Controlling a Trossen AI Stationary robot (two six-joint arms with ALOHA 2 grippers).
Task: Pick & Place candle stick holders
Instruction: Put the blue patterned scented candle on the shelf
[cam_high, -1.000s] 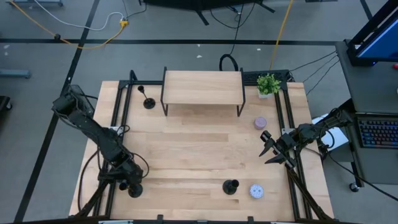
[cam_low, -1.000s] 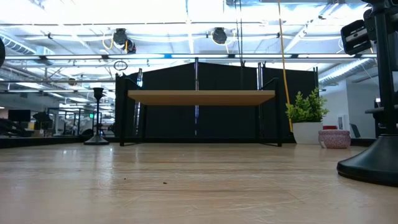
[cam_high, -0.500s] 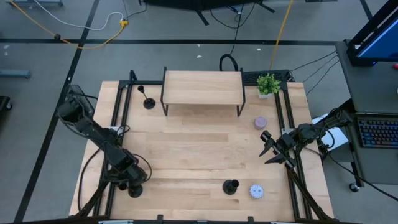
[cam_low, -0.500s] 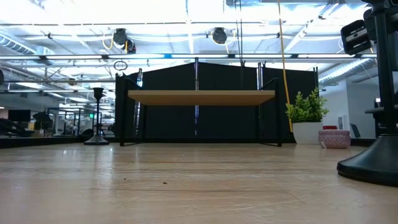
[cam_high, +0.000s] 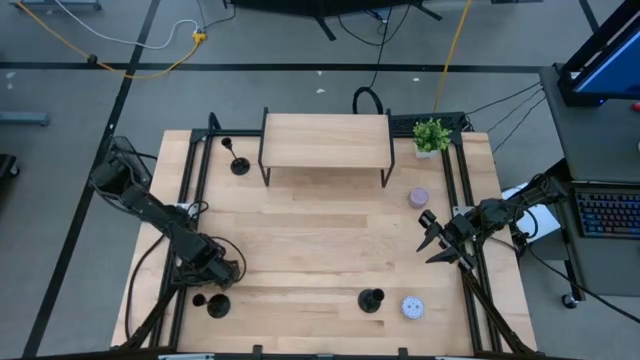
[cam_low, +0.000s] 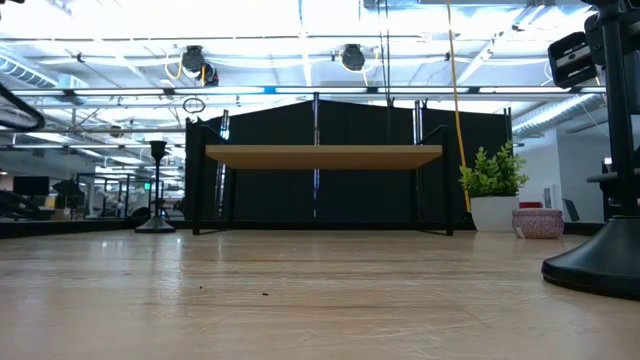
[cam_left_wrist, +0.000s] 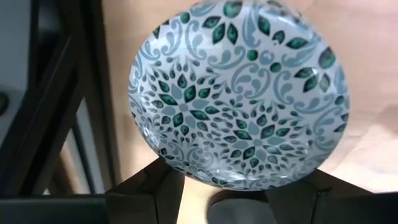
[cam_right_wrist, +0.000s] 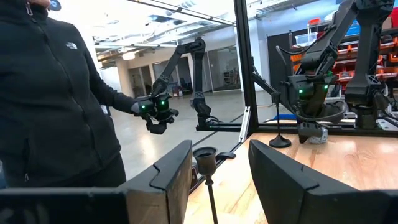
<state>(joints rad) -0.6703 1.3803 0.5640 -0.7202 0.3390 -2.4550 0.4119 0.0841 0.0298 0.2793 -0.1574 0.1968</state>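
Two arms low: left pincer (cam_high: 222, 272) near-left, right pincer (cam_high: 432, 243) right.

Count on the table (cam_high: 320, 240): holders, tins, and the rest.
There were three candle stick holders (cam_high: 371, 299), two small round tins, one lilac tin (cam_high: 418, 197) and one pale-blue tin (cam_high: 411, 307), one potted plant (cam_high: 431, 135), one wooden shelf (cam_high: 325, 140), and one person (cam_right_wrist: 56, 93) beyond the table; one patterned round disc (cam_left_wrist: 239, 93) filled the left wrist view.

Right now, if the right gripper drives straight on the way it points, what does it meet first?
Likely a candle stick holder: its cup sits just ahead, in line with the right gripper and its open fingers. Depth is unclear.
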